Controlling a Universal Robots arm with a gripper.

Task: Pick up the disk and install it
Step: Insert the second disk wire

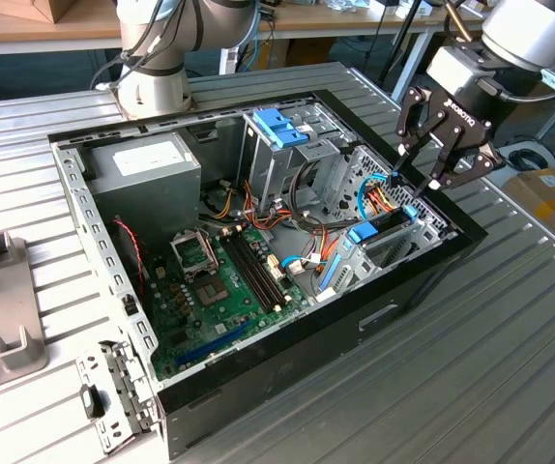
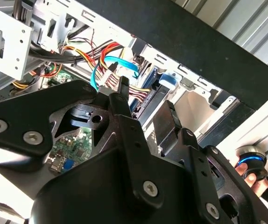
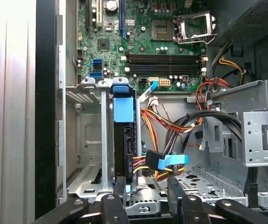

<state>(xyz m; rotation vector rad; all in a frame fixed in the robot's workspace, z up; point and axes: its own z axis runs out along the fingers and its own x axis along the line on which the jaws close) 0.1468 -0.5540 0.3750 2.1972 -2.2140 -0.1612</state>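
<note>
One gripper tilted, fingers apart | above, perhaps clear of, seated disk

The tool is seen as matt black metal with bright screw heads. The disk shows a dark casing edged in glossy light blue plastic. The computer case is made of dull bare sheet metal with a black outer skin. The desk is formed of ribbed, satin-finished aluminium.

PC case open on tabletop.
Disk upright in bay at exterior view's right; hand just above; PSU at far-left corner.
</note>
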